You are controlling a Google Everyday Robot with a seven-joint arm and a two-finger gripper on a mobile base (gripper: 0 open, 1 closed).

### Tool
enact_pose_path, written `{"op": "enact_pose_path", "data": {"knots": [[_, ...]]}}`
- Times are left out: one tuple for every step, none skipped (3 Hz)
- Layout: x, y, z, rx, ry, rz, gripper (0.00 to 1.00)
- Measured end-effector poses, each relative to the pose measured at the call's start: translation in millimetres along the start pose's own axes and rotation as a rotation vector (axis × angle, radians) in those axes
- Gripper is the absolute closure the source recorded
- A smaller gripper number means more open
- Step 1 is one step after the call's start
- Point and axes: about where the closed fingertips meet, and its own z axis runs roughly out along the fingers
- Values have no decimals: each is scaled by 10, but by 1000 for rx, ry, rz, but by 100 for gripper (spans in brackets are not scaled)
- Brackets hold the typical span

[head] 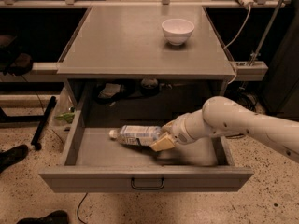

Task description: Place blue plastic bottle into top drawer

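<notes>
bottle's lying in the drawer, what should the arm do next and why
Probably release and lift out: the blue plastic bottle already lies on its side on the top drawer floor, with the gripper opening at its base end, so placing looks done.

A white bowl (177, 30) stands on the far right part of the grey table top (126, 45). A white cable (237, 28) hangs down at the far right. On the speckled floor (28, 190) at the near left lie two dark shoes (11, 157). A black stand leg (43, 123) slants beside them.
</notes>
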Motion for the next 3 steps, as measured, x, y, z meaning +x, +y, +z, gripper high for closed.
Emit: {"op": "enact_pose_path", "data": {"knots": [[-1,-19,-9,3,-2,-1,35],[-8,-50,-31,8,-4,-3,12],[-30,-113,-87,15,-12,-5,0]]}}
